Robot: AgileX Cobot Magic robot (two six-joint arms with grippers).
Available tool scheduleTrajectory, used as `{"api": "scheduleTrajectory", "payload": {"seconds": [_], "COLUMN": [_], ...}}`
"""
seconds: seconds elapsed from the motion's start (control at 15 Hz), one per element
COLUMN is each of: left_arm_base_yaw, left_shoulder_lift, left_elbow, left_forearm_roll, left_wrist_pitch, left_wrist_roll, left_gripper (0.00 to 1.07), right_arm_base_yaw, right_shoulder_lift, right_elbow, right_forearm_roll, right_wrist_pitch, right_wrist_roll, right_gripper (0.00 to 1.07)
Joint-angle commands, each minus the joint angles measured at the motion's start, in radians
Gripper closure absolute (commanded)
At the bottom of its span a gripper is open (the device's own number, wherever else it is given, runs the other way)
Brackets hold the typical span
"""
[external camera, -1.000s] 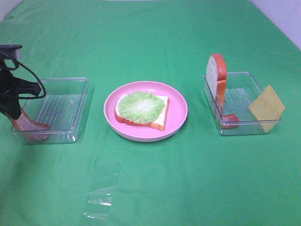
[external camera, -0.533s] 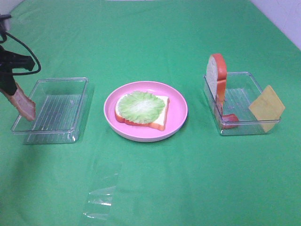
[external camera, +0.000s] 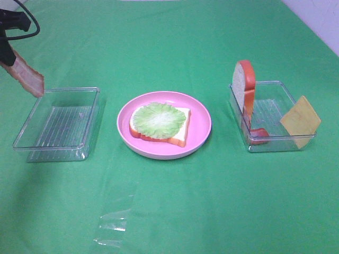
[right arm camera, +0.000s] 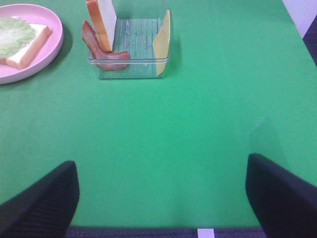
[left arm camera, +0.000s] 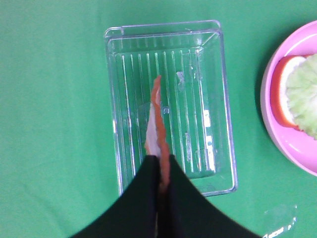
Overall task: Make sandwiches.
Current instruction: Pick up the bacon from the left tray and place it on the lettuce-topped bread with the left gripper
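My left gripper [external camera: 7,55] is at the far left, shut on the top end of a reddish-brown bacon strip [external camera: 25,75]. The strip hangs slanted above the far left corner of the left clear tray [external camera: 58,143]. In the left wrist view the black fingers [left arm camera: 143,198] pinch the bacon [left arm camera: 157,119] over that tray [left arm camera: 220,104]. The sandwich on the pink plate [external camera: 200,132] is a bread slice [external camera: 177,135] topped by a lettuce leaf [external camera: 158,117]. My right gripper [right arm camera: 163,198] is open over bare cloth, well short of the right tray [right arm camera: 129,62].
The right tray [external camera: 288,143] holds an upright bread slice [external camera: 243,84], a reddish strip [external camera: 258,135] and a yellow cheese square [external camera: 300,120] leaning on its wall. A scrap of clear film [external camera: 114,222] lies on the green cloth toward the front.
My left gripper has risen out of the left tray with the bacon strip, which now hangs clear above the tray's rim. Nothing else moved.
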Motion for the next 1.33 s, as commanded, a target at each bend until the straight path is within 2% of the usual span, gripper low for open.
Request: {"api": "scheduleTrajectory", "payload": {"seconds": [0.07,0.53,0.73,1.33], "left_arm_base_yaw": [-0.014,-0.087,-0.125,-0.402], "left_shoulder_lift": [-0.012,-0.012,-0.011,0.037], "left_elbow": [-0.009,-0.009,-0.009,-0.008], "left_forearm_roll": [-0.03,-0.052,-0.118,-0.329], "left_wrist_pitch": [-0.003,-0.102,-0.179,-0.553], "left_wrist_roll": [-0.006,-0.006,-0.006,-0.002], "left_gripper": [1.07,1.07,1.07,1.07], "right_arm_base_yaw": [-0.002,-0.002,-0.002,-0.002], "right_shoulder_lift": [-0.031,-0.031,-0.031,-0.031], "right_elbow": [0.002,0.002,0.002,0.002], "right_forearm_roll": [0.004,0.004,0.004,0.004], "right_wrist_pitch": [-0.005,-0.005,-0.005,-0.005], "right_wrist_roll": [0.0,0.0,0.0,0.0], "right_gripper": [0.19,0.19,0.19,0.19]}}
